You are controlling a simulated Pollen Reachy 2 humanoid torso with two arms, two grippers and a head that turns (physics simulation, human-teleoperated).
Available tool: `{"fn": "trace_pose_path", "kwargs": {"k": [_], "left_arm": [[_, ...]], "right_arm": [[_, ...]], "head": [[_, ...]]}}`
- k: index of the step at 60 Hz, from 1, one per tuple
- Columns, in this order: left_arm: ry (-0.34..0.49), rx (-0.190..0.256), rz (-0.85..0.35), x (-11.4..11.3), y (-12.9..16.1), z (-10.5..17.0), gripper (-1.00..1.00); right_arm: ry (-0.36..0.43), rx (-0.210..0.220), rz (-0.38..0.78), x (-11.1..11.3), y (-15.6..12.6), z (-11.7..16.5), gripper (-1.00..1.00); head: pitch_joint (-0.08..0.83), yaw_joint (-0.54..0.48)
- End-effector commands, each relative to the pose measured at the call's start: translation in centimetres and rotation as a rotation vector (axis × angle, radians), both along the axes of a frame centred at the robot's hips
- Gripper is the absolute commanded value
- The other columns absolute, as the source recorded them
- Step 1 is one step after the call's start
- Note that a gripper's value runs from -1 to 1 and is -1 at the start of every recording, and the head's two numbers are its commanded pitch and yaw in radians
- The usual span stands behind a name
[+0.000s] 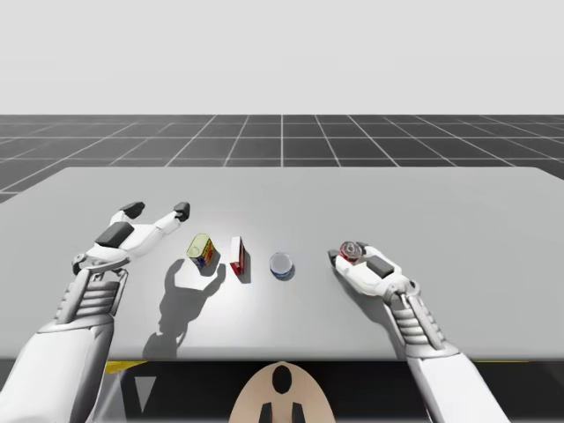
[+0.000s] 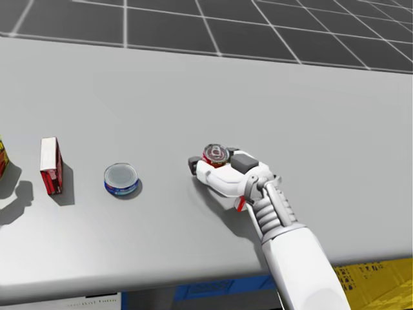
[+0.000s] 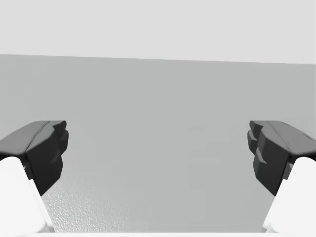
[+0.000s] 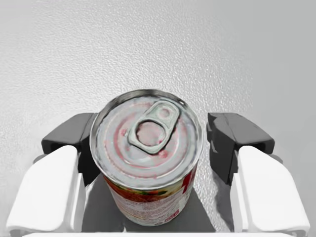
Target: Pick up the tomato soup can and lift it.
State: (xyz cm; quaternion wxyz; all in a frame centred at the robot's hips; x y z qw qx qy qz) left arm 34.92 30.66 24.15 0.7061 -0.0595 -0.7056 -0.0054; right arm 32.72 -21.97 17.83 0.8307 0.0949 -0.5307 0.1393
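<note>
Right wrist view: tomato soup can (image 4: 148, 163) stands upright on the table (image 4: 237, 54), between the fingers of the right gripper (image 4: 150, 133). The jaws straddle it at moderate spread. A thin strip of table shows between the can's wall and one dark pad (image 4: 224, 143). The other pad sits partly behind the lid's edge, so no contact can be confirmed on that side. Read this as not yet clamped.

High view: the can sits on the right half of the table, toward the near edge. It is well apart from the low blue tin (image 1: 281, 264), the red-and-white box (image 1: 237, 256) and the yellow can (image 1: 202, 249), which stand in a row left of it. Nothing crowds the grasp.

Left gripper (image 3: 158, 143): spread wide over bare table, holding nothing. You can leave it parked.

Handling, as judgement:
- Rigid metal cylinder; it should not give under the pads.
- Probably fairly heavy for its size if it is full.
- The smooth label wall is likely slick, so you want a firm squeeze before any upward move.
- Take it on opposite sides of the wall, about mid-height — not on the lid rim or the pull-tab.
- Centre the can between the pads, or the closing finger may nudge it sideways or tip it.

Lift not yet begun — the can rests on the table.
</note>
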Motion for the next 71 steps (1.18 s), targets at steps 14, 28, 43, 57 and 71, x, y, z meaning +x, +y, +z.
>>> {"fn": "trace_pose_path", "kwargs": {"k": [14, 28, 43, 57, 71], "left_arm": [[0.003, 0.003, 0.000, 0.0, -0.1, -0.1, -1.00], [0.006, 0.007, 0.005, 0.0, -0.2, -0.2, -1.00], [0.002, 0.011, 0.009, 0.0, -0.2, -0.2, -1.00], [0.000, 0.010, 0.014, 0.0, -0.2, -0.2, -1.00], [0.003, 0.010, 0.018, 0.1, 0.0, -0.2, -1.00]], "right_arm": [[0.036, 0.013, -0.007, -0.1, -0.1, -0.3, 0.98], [0.033, 0.024, -0.002, -0.2, -0.2, -0.3, 0.96], [-0.089, 0.061, -0.015, -1.1, -0.3, 3.0, 1.00], [-0.273, 0.096, -0.019, -1.7, -0.1, 11.0, 1.00], [-0.495, 0.109, -0.043, -3.4, -1.1, 18.8, 1.00]], "head": [[0.554, -0.27], [0.338, -0.28], [0.283, -0.29], [0.270, -0.30], [0.266, -0.29]]}}
